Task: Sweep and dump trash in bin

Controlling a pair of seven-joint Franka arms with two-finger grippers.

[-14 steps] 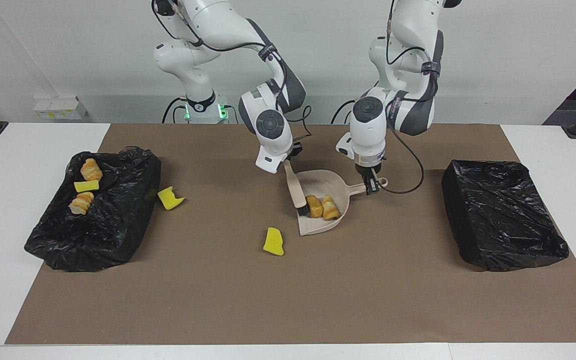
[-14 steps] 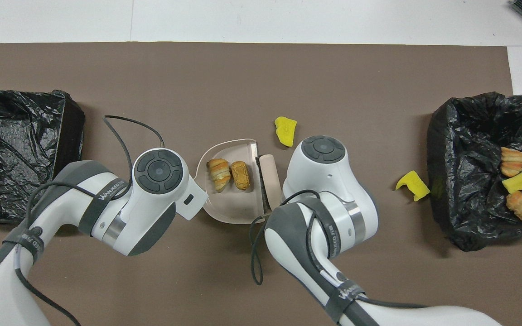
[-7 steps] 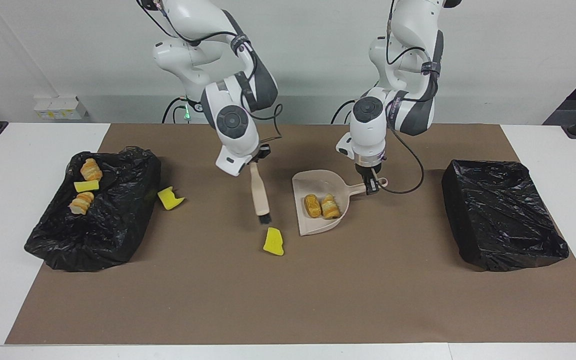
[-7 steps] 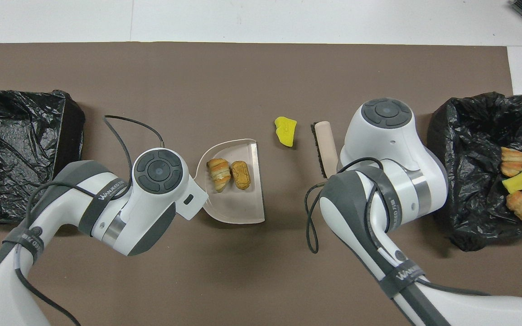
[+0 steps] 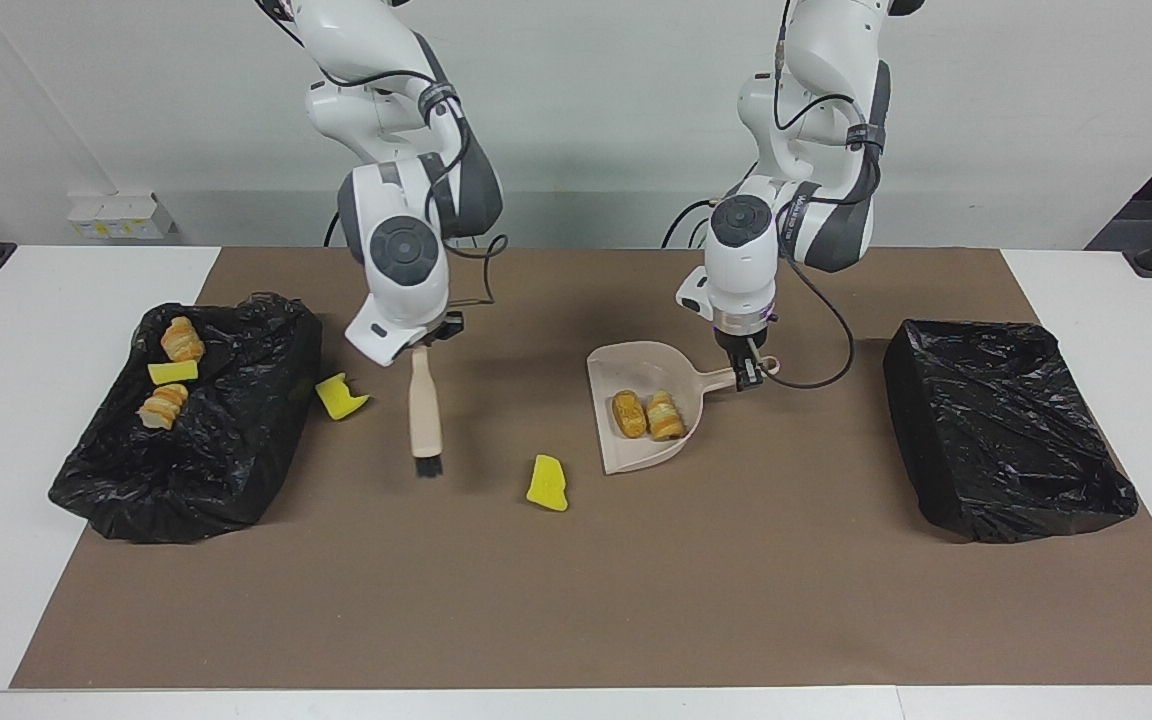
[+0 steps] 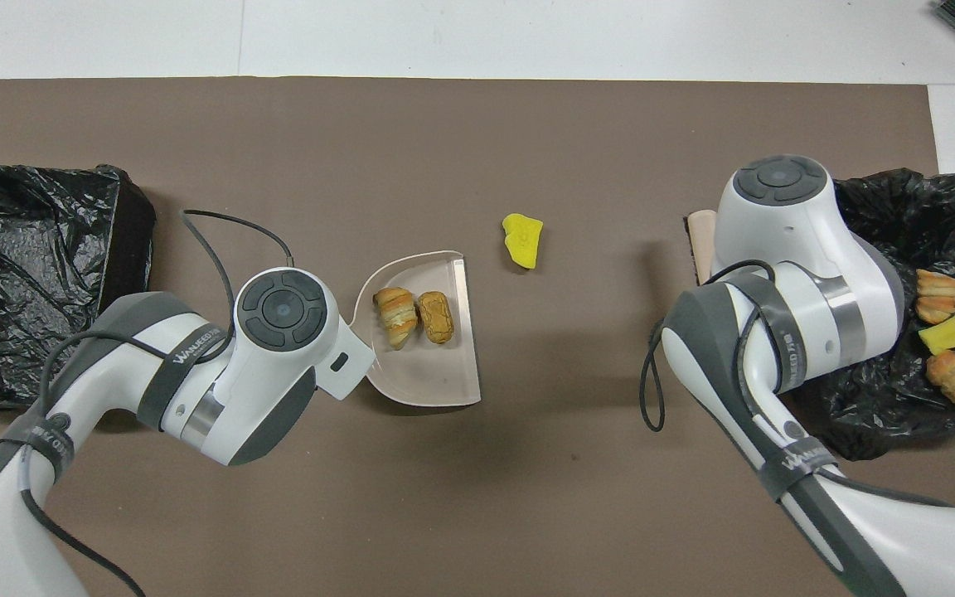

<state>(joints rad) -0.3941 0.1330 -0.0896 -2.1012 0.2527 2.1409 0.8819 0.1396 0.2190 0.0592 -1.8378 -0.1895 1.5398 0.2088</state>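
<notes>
On the brown mat, two sponge scraps remain loose: one (image 5: 547, 484) between brush and dustpan, another (image 5: 340, 396) just beside the bin (image 5: 266, 470) at the right arm's end. Two pastry pieces (image 5: 646, 414) sit in the dustpan (image 5: 636, 455), whose handle the left gripper (image 5: 744, 372) pinches. Three scraps (image 5: 172, 372) already lie in that bin (so roughly half done). Clamped in the right gripper (image 5: 423, 342), the brush (image 5: 425, 410) hangs bristles-down over the mat.

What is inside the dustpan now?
Inside the dustpan, two golden-brown pastry pieces lie side by side. No yellow sponge is in it. In the overhead view, the left arm covers the handle end.
</notes>
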